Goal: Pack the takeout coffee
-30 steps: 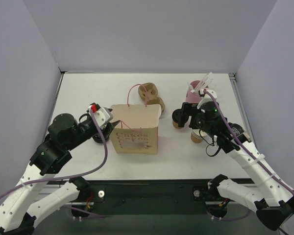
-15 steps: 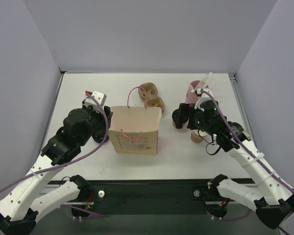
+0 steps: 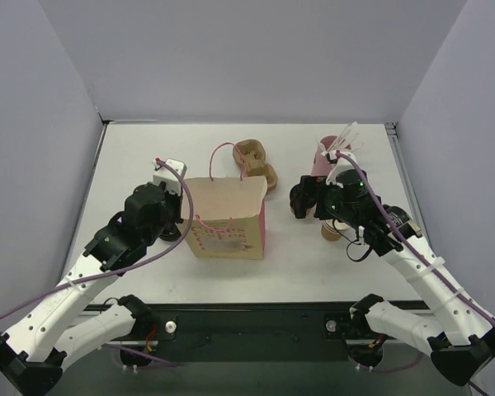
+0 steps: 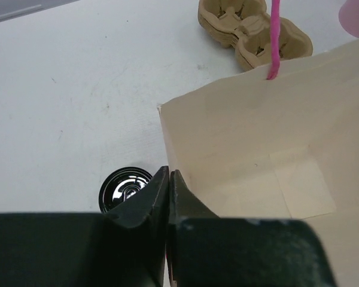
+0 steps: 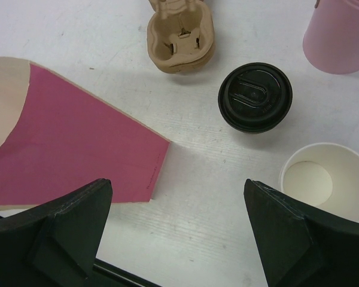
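The left hand [image 4: 169,179] has been moved in and clamped on the bag [image 3: 231,206] rim; the right hand [image 5: 178,200] is held apart. The lidded cup [image 5: 255,97] and open cup [image 5: 323,179] are found unpacked on the counter [image 3: 132,157]

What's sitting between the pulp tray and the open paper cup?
A black-lidded cup, standing between the pulp tray and the open paper cup; the right wrist view shows it.

Two coffee cups [image 5: 255,97] [image 5: 323,179]; one bag [image 3: 231,216], one tray [image 5: 180,36], one pink cup [image 5: 341,36], one lid [image 4: 125,188].
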`<state>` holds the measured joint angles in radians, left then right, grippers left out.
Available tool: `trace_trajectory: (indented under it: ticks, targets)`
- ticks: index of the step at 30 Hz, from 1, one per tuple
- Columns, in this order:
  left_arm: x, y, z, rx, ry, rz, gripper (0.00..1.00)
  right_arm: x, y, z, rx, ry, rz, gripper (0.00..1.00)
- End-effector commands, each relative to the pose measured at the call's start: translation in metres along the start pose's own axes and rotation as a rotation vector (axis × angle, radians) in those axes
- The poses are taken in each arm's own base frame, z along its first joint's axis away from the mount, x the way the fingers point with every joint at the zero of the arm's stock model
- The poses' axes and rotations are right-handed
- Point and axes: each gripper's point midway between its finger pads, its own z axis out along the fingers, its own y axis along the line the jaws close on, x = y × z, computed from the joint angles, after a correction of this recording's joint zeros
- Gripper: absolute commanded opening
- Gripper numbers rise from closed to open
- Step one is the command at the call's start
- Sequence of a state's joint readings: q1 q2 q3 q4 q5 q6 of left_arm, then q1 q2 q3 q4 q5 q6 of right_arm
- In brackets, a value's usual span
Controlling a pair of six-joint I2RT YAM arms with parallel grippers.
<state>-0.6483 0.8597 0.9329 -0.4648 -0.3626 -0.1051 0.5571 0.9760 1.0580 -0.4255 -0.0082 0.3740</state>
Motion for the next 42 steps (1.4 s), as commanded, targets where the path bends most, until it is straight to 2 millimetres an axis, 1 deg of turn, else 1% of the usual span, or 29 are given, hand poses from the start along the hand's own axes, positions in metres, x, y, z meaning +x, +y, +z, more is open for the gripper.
trace_trajectory:
  ticks: [1,3,4,5,6,7,8,10,11,13,14,15,16,17,18,21,22,23,25,27,28,30,31,33,34,36,37,39,42]
  targets:
    - [-0.005,0.000,-0.008,0.012,-0.015,-0.015,0.03,-0.010,0.004,0.004,-0.004,-0.018,-0.002,0.98]
    - [-0.005,-0.002,-0.011,0.029,-0.019,-0.014,0.00,-0.024,0.008,0.011,-0.006,-0.040,0.000,0.98]
    - [-0.006,-0.003,-0.012,0.037,-0.024,-0.013,0.00,-0.033,0.004,0.014,0.022,-0.058,0.002,0.98]
    - [-0.004,-0.003,-0.012,0.043,-0.017,-0.004,0.00,-0.034,0.003,0.026,0.038,-0.041,0.000,0.98]
    - [-0.003,-0.004,-0.013,0.049,-0.013,-0.003,0.00,-0.050,0.006,0.028,0.037,-0.067,0.005,0.98]
    - [-0.002,-0.004,-0.013,0.047,-0.009,-0.003,0.00,-0.057,0.002,0.033,0.054,-0.071,0.010,0.98]
    - [0.001,-0.003,-0.015,0.045,0.004,-0.005,0.00,-0.055,-0.003,0.049,0.080,-0.036,0.013,0.98]
    - [0.001,-0.004,-0.018,0.053,0.007,-0.030,0.00,-0.077,-0.005,0.059,0.092,-0.065,0.039,0.98]
    - [0.000,-0.006,-0.019,0.064,0.003,-0.043,0.04,-0.076,-0.007,0.075,0.106,-0.041,0.037,0.98]
    - [-0.003,-0.013,-0.023,0.098,-0.007,-0.080,0.30,-0.095,-0.004,0.089,0.097,-0.079,0.024,0.98]
    - [-0.003,-0.012,-0.024,0.096,-0.010,-0.094,0.39,-0.090,-0.005,0.109,0.107,-0.050,0.016,0.99]
    - [-0.005,-0.011,-0.028,0.096,-0.026,-0.109,0.57,-0.093,-0.004,0.119,0.104,-0.050,0.006,1.00]
    - [-0.007,-0.010,-0.030,0.094,-0.039,-0.127,0.64,-0.107,-0.001,0.124,0.097,-0.069,0.002,1.00]
    - [-0.013,-0.008,-0.033,0.084,-0.068,-0.146,0.70,-0.098,-0.004,0.145,0.110,-0.028,-0.004,1.00]
    - [-0.022,-0.004,-0.040,0.080,-0.107,-0.169,0.78,-0.104,-0.004,0.152,0.114,-0.029,-0.007,1.00]
    - [-0.043,0.008,-0.055,0.049,-0.209,-0.248,0.81,-0.120,-0.005,0.178,0.133,-0.044,-0.042,1.00]
    - [-0.046,0.009,-0.059,0.047,-0.227,-0.277,0.81,-0.115,-0.009,0.191,0.143,-0.022,-0.062,1.00]
    - [-0.047,0.012,-0.062,0.039,-0.236,-0.292,0.82,-0.128,-0.006,0.193,0.138,-0.046,-0.067,1.00]
    - [-0.047,0.017,-0.072,0.020,-0.224,-0.360,0.82,-0.124,-0.006,0.207,0.133,-0.028,-0.075,1.00]
    - [-0.046,0.017,-0.079,0.026,-0.203,-0.388,0.82,-0.126,-0.003,0.212,0.113,-0.025,-0.080,1.00]
    - [-0.044,0.019,-0.085,0.025,-0.185,-0.414,0.82,-0.119,-0.001,0.220,0.097,-0.004,-0.086,1.00]
    - [-0.044,0.022,-0.094,0.022,-0.186,-0.454,0.83,-0.119,0.005,0.227,0.065,0.001,-0.101,0.96]
    - [-0.041,0.022,-0.097,0.022,-0.177,-0.474,0.83,-0.111,0.006,0.236,0.051,0.026,-0.108,0.93]
    - [-0.045,0.021,-0.104,0.046,-0.189,-0.474,0.82,-0.107,0.006,0.245,0.045,0.037,-0.108,0.88]
    - [-0.040,0.021,-0.105,0.050,-0.167,-0.445,0.83,-0.101,0.004,0.254,0.050,0.050,-0.109,0.86]
    - [-0.039,0.022,-0.108,0.040,-0.141,-0.426,0.82,-0.098,0.005,0.261,0.043,0.056,-0.098,0.82]
    - [-0.031,0.024,-0.109,0.028,-0.106,-0.410,0.82,-0.090,0.008,0.268,0.021,0.079,-0.092,0.81]
    - [-0.032,0.023,-0.110,0.033,-0.083,-0.392,0.83,-0.087,0.012,0.273,-0.003,0.090,-0.081,0.75]
    - [-0.027,0.019,-0.110,0.041,-0.037,-0.380,0.82,-0.071,0.016,0.288,-0.027,0.136,-0.068,0.70]
